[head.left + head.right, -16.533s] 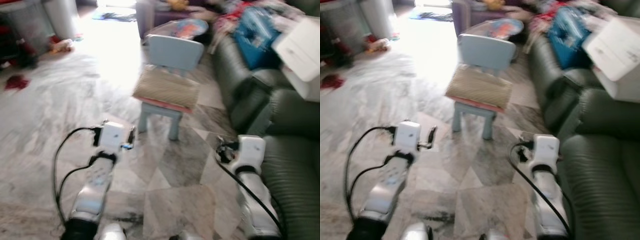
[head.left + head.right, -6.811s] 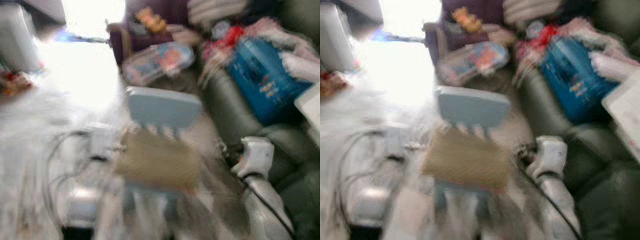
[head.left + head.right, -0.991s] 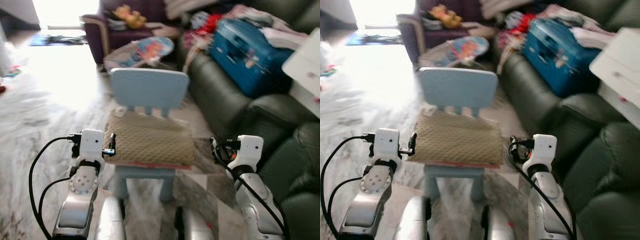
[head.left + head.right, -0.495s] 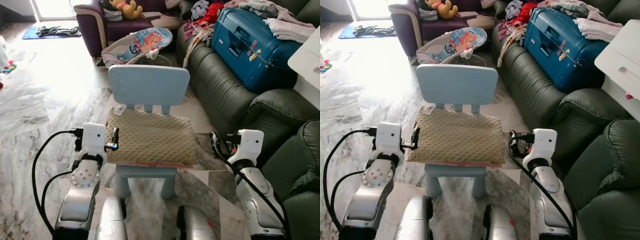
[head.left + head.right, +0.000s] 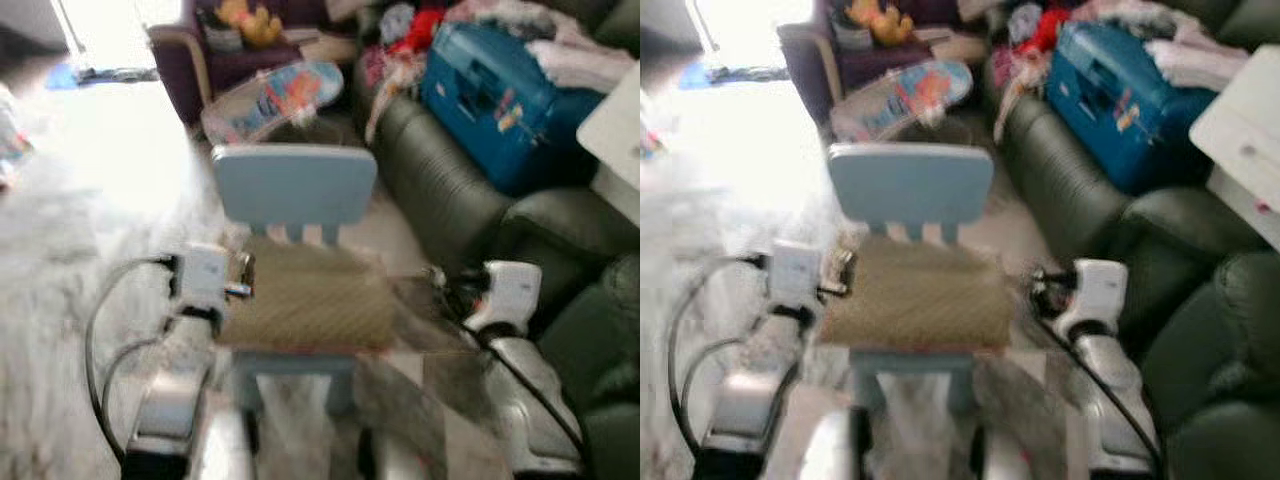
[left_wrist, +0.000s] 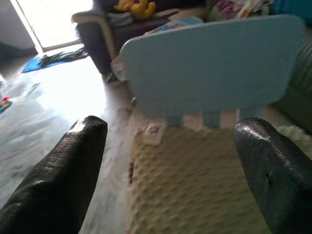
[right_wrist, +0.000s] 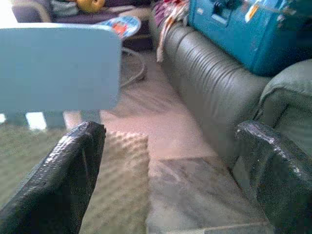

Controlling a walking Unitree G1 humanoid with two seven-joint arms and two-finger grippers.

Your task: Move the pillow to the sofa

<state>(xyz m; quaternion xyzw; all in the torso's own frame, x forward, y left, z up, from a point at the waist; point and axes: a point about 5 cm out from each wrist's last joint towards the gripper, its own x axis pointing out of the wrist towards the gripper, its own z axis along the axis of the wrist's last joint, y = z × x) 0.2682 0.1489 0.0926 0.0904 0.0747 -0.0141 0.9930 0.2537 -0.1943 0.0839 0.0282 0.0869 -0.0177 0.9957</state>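
Both pincers are spread wide with nothing in them. The left pincer (image 6: pixel 165 161) sits just off the left edge of the chair seat, its fingers (image 6: pixel 58 180) opened across the near part of the pillow (image 5: pixel 305 300), and the right pincer (image 7: pixel 170 170) is just off the right edge, between the chair and the sofa (image 5: pixel 1090 200). Neither one looks to be touching the pillow, though the head views are blurry so it's hard to be sure.

The pillow itself is a beige bumpy thing lying flat on the seat of the little blue chair (image 5: pixel 295 185), covering most of it right up to the backrest.

So this looks like the approach step, arms framing the pillow from both sides. The next move probably calls for closing in on the pillow's two side edges and squeezing, then lifting and swinging right to the sofa, where a blue suitcase (image 5: pixel 1120 95) and clothes already take up the far cushions.
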